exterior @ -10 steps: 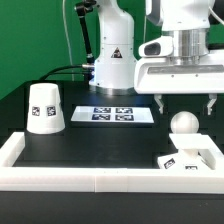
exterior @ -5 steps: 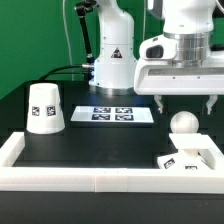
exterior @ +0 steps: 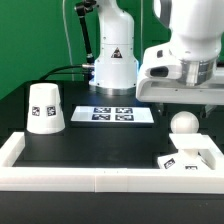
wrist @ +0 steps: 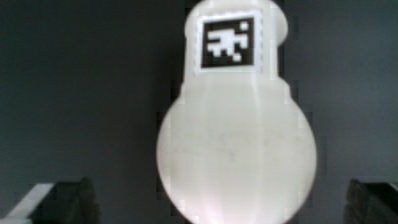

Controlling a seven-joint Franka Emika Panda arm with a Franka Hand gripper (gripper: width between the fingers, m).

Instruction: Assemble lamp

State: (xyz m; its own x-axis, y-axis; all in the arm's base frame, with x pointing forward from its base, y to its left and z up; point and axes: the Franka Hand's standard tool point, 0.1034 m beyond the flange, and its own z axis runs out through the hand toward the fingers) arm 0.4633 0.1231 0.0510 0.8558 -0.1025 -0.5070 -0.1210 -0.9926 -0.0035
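The bulb (exterior: 183,122) lies on the black table at the exterior view's right, its ball end away from the camera. In the wrist view the bulb (wrist: 240,130) fills the middle, with a square tag on its narrow end. My gripper (exterior: 187,100) hangs just above it, open and empty. In the wrist view my gripper (wrist: 222,205) has its dark fingertips (wrist: 63,203) apart on either side of the bulb, not touching it. The tapered shade (exterior: 45,107) stands at the exterior view's left. The square base (exterior: 190,155) stands at the front right, against the white wall.
The marker board (exterior: 122,115) lies flat at the back middle of the table. A white raised wall (exterior: 80,178) runs along the table's front and left side. The arm's white pedestal (exterior: 113,60) stands behind the marker board.
My hand has shifted a little and turned above the bulb. The fingers stay open. The lamp parts have not moved.
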